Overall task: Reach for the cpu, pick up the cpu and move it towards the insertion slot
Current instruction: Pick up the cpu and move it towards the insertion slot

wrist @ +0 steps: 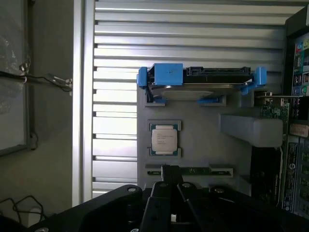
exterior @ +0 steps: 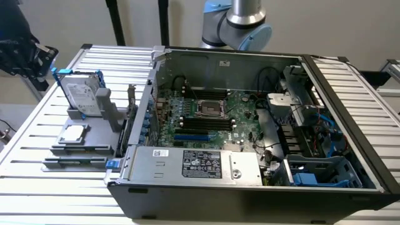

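Exterior view overlooks case (exterior: 250, 201) and grey holder (exterior: 103, 136) from above; wrist view faces that holder closer.

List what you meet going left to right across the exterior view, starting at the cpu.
cpu → insertion slot → blue plastic bay

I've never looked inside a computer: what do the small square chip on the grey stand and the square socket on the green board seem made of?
The cpu looks metal-topped: a pale, matte silver face with faint printing. The insertion slot seems a shiny metal frame, catching light, around a dark centre, possibly plastic.
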Tool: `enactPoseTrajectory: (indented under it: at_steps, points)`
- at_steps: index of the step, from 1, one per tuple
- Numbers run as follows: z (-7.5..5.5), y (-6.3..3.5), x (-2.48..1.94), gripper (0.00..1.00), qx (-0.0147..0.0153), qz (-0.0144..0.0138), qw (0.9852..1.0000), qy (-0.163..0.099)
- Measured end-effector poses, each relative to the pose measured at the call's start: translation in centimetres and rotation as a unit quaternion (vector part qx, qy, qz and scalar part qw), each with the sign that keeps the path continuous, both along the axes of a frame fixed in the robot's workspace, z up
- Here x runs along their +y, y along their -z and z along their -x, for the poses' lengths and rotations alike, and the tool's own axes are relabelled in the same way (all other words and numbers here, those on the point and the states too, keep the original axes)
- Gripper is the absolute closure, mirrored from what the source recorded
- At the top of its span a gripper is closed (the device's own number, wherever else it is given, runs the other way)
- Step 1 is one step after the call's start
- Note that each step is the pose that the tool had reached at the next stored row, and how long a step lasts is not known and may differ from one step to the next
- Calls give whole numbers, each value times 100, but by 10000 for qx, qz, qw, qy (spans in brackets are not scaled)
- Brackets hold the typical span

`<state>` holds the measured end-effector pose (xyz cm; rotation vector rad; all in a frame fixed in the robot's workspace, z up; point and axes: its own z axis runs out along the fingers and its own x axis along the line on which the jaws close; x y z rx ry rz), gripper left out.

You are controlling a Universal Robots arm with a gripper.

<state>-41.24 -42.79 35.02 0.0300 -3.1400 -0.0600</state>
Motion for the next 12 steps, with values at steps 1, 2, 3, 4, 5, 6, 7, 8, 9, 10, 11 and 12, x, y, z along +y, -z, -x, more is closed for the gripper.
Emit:
enactPoseTrajectory:
  at_steps: [1,2,3,4,5,6,7,8,9,10,11,12]
  points:
    - [0,0,0,89,0,0,10000,0]
    - [0,1,2,89,0,0,10000,-1]
    - [2,3,9,89,1,1,10000,0]
    - [4,7,21,89,0,0,10000,1]
    - [7,15,31,89,-3,0,10000,0]
    - [12,25,41,89,-8,0,10000,0]
    - [22,35,51,89,-14,0,10000,0]
    - [30,44,63,89,-21,0,10000,0]
    - [35,55,75,89,-25,0,10000,0]
    - [38,64,87,89,-28,1,10000,0]
    - [40,74,100,89,-31,0,10000,0]
    - [41,81,112,89,-34,0,10000,0]
